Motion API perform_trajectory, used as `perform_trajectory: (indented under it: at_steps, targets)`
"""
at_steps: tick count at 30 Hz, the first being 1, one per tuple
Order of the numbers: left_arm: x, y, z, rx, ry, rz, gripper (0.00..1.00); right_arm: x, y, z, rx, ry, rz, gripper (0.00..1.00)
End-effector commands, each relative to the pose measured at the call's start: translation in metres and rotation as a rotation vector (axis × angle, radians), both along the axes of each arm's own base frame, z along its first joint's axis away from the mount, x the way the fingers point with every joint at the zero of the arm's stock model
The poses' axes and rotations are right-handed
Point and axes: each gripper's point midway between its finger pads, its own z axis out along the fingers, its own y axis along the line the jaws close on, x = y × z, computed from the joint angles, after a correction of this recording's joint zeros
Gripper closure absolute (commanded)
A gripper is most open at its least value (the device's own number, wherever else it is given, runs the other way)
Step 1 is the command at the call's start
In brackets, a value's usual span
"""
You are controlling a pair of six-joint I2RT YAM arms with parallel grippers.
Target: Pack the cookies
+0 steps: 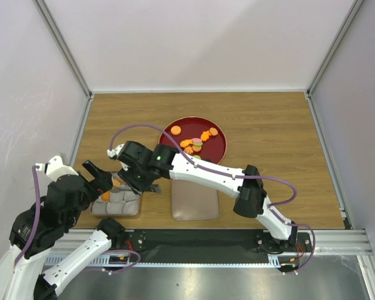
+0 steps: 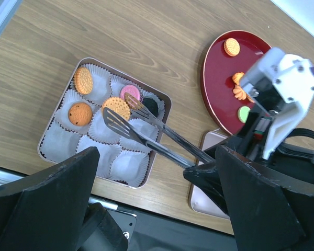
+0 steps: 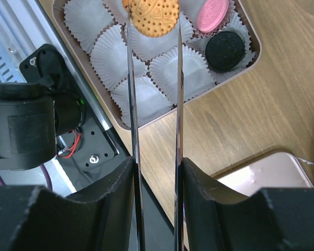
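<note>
My right gripper (image 1: 144, 179) is shut on metal tongs (image 2: 156, 131), seen from its own camera (image 3: 157, 178). The tong tips flank an orange cookie (image 3: 154, 15) over the middle paper cup of the cookie tin (image 2: 123, 76); I cannot tell whether it rests in the cup. The tin also holds two more orange cookies (image 2: 83, 79), a pink one (image 3: 213, 14) and a black one (image 3: 225, 50). Several loose cookies (image 1: 194, 144) lie on the red plate (image 1: 219, 147). My left gripper (image 2: 157, 201) is open and empty, at the tin's far left corner.
The pinkish-brown metal lid (image 1: 195, 201) lies flat right of the tin, near the table's front edge. The right arm reaches across it from the right. The black base rail runs just in front of the tin.
</note>
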Motion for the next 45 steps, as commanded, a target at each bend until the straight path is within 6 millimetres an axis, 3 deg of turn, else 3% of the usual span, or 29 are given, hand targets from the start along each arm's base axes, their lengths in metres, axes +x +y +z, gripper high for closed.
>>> perform_trajectory:
  at_steps: [1, 12, 20, 26, 31, 37, 41, 45]
  targets:
    - [-0.01, 0.011, -0.005, 0.039, 0.04, 0.024, 0.0, 0.002, 0.013, 0.004, 0.046, -0.02, 0.025, 0.64]
    - [-0.011, 0.01, -0.011, 0.03, 0.051, 0.019, 0.0, 0.001, 0.018, -0.016, 0.015, -0.01, 0.047, 0.61]
    - [-0.011, 0.007, -0.014, 0.035, 0.062, 0.007, 0.0, 0.003, 0.019, -0.016, 0.014, -0.017, 0.044, 0.5]
    - [-0.01, 0.007, -0.015, 0.039, 0.064, 0.005, 0.0, 0.004, 0.018, -0.015, 0.015, -0.02, 0.044, 0.47]
    - [-0.01, 0.006, -0.017, 0.033, 0.063, 0.005, 0.0, 0.008, 0.018, -0.004, 0.033, -0.043, 0.032, 0.48]
    - [-0.006, 0.006, -0.013, 0.037, 0.05, 0.008, 0.0, 0.027, 0.014, 0.035, 0.11, -0.076, -0.031, 0.51]
    - [-0.001, 0.003, -0.01, 0.035, 0.034, 0.005, 0.0, 0.047, -0.004, 0.06, 0.132, -0.117, -0.106, 0.53]
    - [0.005, -0.002, -0.009, 0.029, 0.021, 0.0, 0.0, 0.075, -0.036, 0.059, 0.077, -0.149, -0.228, 0.54]
